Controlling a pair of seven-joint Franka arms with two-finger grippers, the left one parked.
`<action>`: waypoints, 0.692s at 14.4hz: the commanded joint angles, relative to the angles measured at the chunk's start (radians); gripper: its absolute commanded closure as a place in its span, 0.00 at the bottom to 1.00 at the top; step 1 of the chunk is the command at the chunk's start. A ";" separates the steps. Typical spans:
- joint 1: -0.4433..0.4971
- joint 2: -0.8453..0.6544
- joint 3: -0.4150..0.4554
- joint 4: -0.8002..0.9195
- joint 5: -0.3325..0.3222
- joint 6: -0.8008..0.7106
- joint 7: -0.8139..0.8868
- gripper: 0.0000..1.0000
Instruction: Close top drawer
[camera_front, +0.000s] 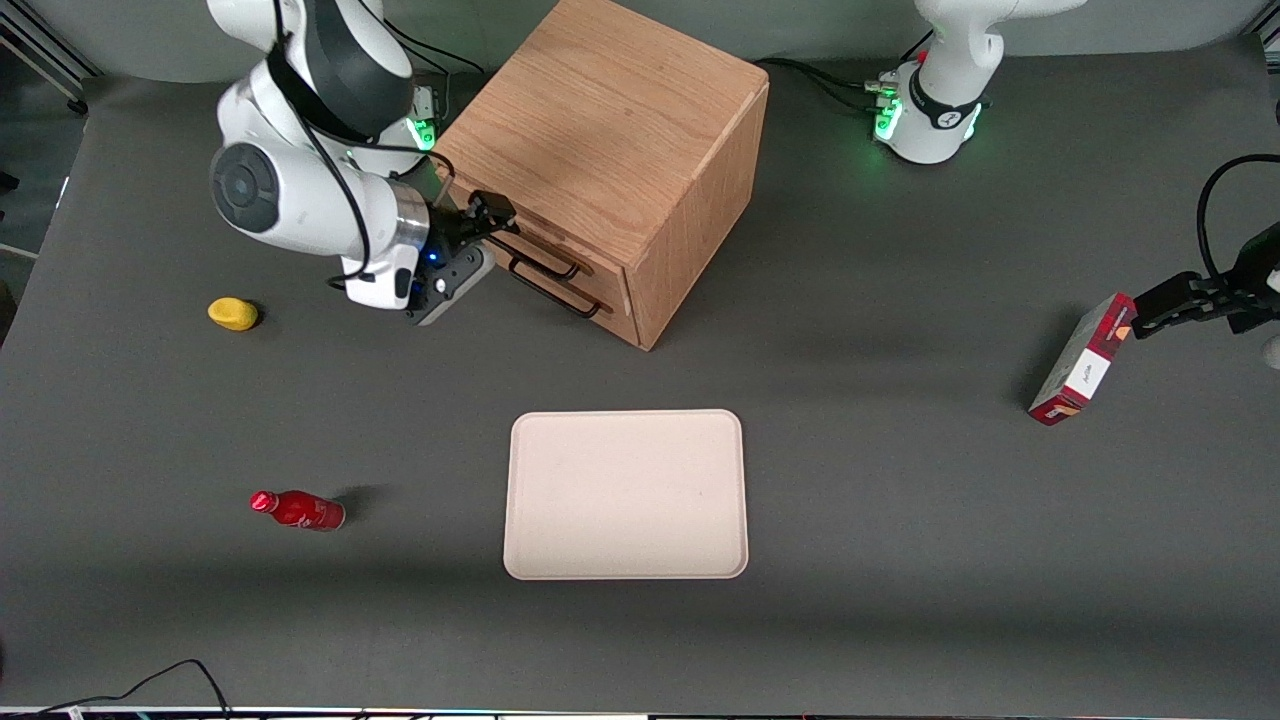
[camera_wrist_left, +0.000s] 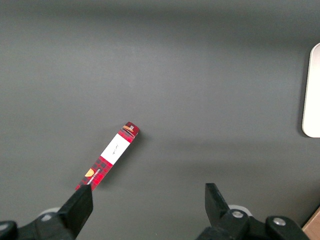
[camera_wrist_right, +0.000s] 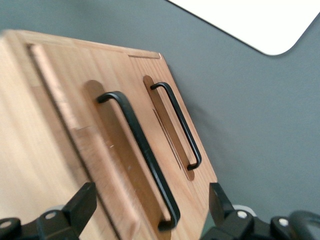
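The wooden cabinet (camera_front: 600, 130) stands on the grey table with its two drawers facing the working arm's end. The top drawer (camera_wrist_right: 102, 150) carries a thin black wire handle (camera_wrist_right: 142, 150) (camera_front: 545, 260), and its front looks about level with the cabinet's face. Below it sits the lower drawer's matching handle (camera_wrist_right: 180, 125) (camera_front: 558, 295). My gripper (camera_front: 493, 218) (camera_wrist_right: 150, 209) hovers open just in front of the top drawer, close to one end of its handle, its two black fingers spread on either side of that end. Nothing is held between them.
A beige tray (camera_front: 627, 494) lies nearer to the front camera than the cabinet. A yellow object (camera_front: 232, 313) and a red bottle (camera_front: 298, 510) lie toward the working arm's end. A red box (camera_front: 1083, 360) stands toward the parked arm's end.
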 joint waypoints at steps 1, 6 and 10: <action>-0.003 -0.020 -0.006 0.174 -0.083 -0.157 0.112 0.00; -0.006 -0.158 -0.035 0.386 -0.182 -0.381 0.546 0.00; -0.006 -0.215 -0.190 0.425 -0.328 -0.446 0.629 0.00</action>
